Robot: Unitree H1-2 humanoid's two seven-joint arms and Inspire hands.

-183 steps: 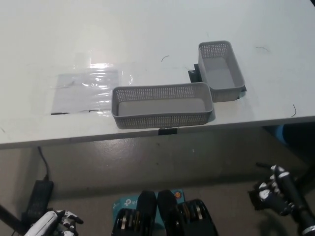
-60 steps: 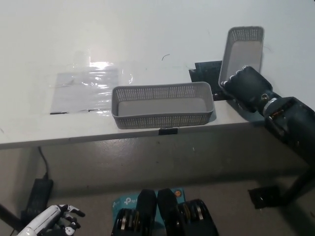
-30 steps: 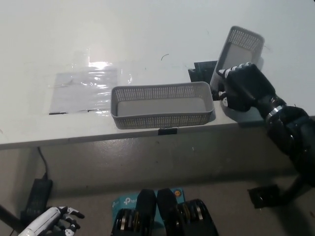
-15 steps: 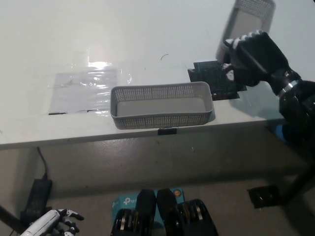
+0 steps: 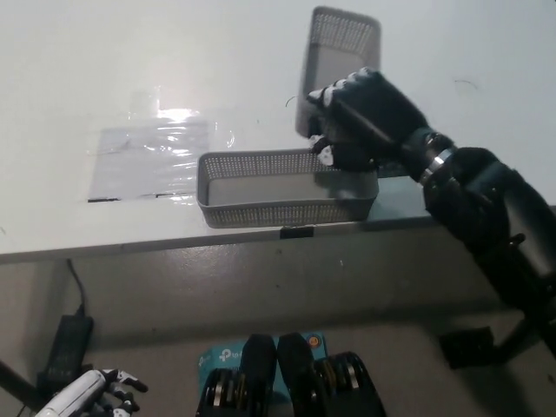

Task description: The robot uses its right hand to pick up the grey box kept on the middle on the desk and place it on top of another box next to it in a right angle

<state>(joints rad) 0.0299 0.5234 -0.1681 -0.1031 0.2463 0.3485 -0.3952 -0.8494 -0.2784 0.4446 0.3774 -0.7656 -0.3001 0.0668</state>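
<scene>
My black right hand (image 5: pixel 365 117) is shut on a grey perforated box (image 5: pixel 334 61) and holds it in the air, tilted, above the right half of a second grey box (image 5: pixel 282 187). That second box lies lengthwise near the desk's front edge, and its right end is partly hidden by my hand. The carried box runs roughly crosswise to the lower one. Whether the two boxes touch cannot be told. My white left hand (image 5: pixel 91 395) rests low at the bottom left, below the desk.
A clear plastic sheet (image 5: pixel 156 152) lies on the white desk (image 5: pixel 130 61) left of the lower box. A small black marker (image 5: pixel 295 232) sits on the front edge. On the floor lie a black power adapter (image 5: pixel 65 343) and a teal box (image 5: pixel 221 360).
My right hand has carried the grey box leftward from the right side of the desk until it is over the lower box. The black pad where it stood is now hidden by my arm.
</scene>
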